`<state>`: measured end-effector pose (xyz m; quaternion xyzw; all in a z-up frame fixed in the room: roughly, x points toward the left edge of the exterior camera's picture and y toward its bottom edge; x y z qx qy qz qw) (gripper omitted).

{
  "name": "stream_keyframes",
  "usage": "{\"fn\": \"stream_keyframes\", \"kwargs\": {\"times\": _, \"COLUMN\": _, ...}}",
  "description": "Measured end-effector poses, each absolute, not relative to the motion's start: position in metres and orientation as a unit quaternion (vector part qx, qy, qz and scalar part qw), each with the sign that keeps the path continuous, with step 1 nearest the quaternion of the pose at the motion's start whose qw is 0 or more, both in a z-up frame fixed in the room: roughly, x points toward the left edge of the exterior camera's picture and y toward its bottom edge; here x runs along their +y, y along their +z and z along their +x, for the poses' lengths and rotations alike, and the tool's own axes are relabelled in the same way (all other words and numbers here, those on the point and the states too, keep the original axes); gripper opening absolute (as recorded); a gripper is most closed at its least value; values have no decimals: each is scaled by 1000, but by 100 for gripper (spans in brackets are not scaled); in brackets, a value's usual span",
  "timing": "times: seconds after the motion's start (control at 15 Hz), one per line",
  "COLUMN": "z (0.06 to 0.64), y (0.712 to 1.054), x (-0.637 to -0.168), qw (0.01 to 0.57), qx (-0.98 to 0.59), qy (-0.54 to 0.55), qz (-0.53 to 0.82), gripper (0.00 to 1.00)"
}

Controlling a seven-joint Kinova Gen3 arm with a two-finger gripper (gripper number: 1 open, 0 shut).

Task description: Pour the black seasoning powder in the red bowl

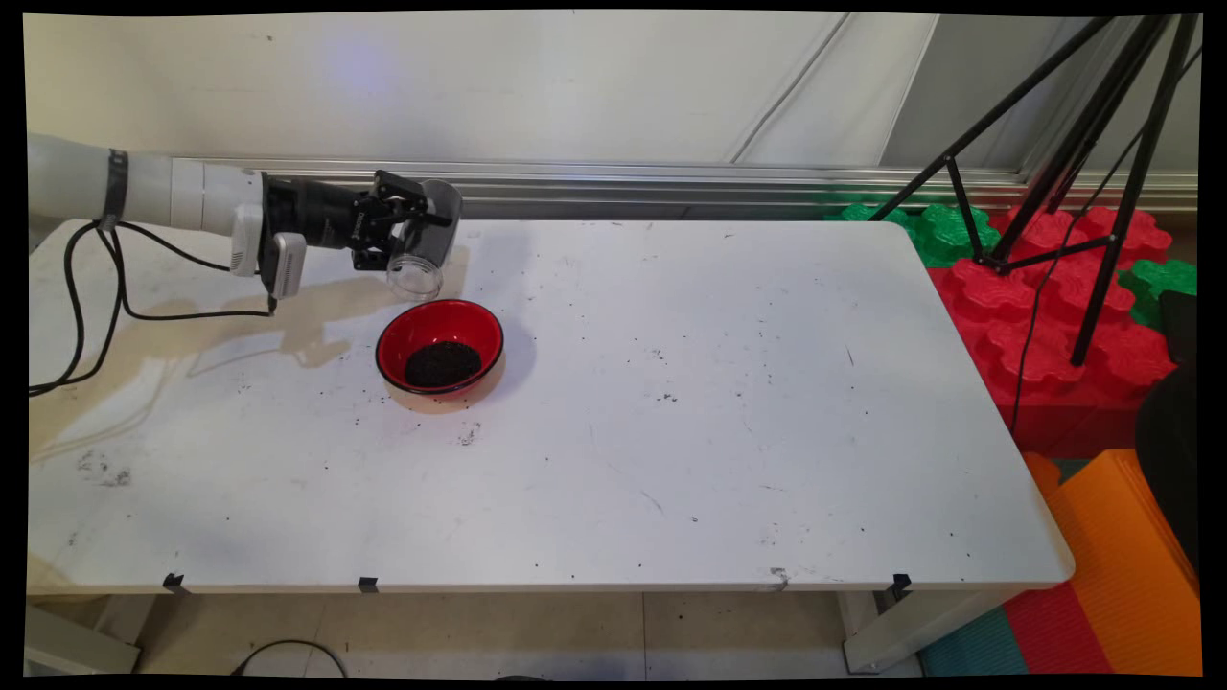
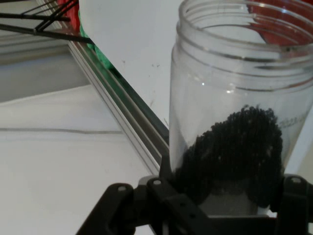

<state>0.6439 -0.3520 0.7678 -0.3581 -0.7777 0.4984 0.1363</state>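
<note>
Black two-finger gripper reaching in from the left, closed around a clear plastic jar, fingers pressed on its two sides. Jar held tilted, open mouth tipped toward the near side, above the table and not touching it. In the hand view, same jar between the fingers, threaded rim at the top, some small black grains lying inside near the gripper. Just below the jar mouth, near side of the gripper, a red bowl standing on the table with a dark heap of grains in it. Far to the right of the gripper, beyond the table edge, a black tripod over red and green foam blocks.
</note>
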Motion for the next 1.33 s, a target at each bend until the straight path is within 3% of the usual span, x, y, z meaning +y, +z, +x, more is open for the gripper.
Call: {"fn": "stream_keyframes", "kwargs": {"times": 1.33, "z": 626, "y": 781, "x": -329, "qw": 46, "qx": -699, "qy": 549, "qz": -456, "gripper": 0}}
